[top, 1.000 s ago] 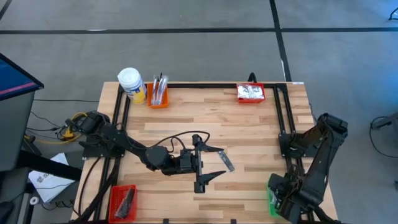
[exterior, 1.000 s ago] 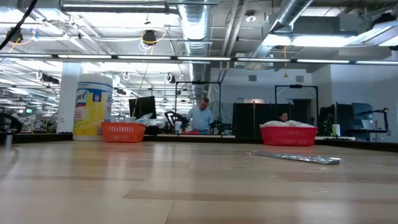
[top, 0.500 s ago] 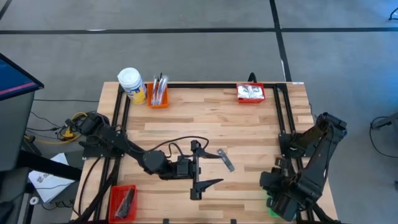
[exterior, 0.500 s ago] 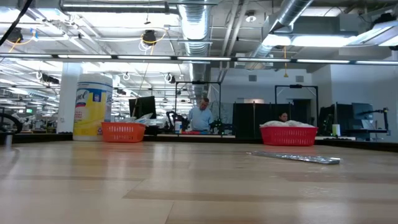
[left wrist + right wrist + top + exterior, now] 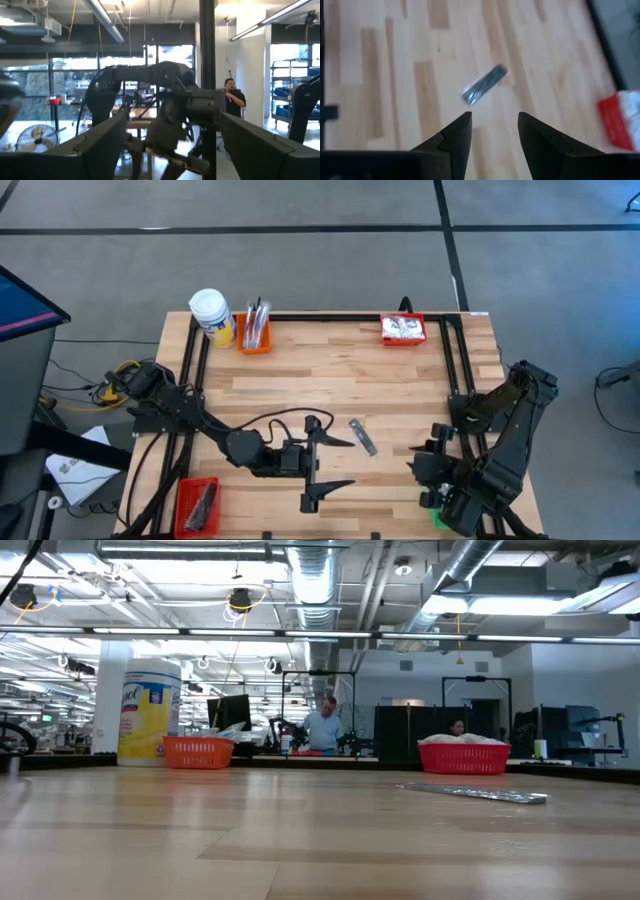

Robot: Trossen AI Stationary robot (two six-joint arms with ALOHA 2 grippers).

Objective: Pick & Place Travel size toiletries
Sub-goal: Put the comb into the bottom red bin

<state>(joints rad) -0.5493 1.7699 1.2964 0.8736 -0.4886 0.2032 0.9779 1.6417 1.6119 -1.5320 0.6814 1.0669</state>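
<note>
Right claw (image 5: 492, 131) hovers over the worktop's (image 5: 400, 395) near right corner, fingers parted and empty, the dark grey flat bar (image 5: 363, 436) lying mid-worktop ahead; left claw (image 5: 320, 465) gapes wide just beside it.

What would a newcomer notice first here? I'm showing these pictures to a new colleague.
Probably the lone dark grey flat bar lying on the bare wood near the table's middle, apart from everything else. The left gripper sits beside it with its fingers spread wide, while the right gripper, open and empty, looks down at the bar from the right. A red bin and an orange bin line the far edge.
</note>
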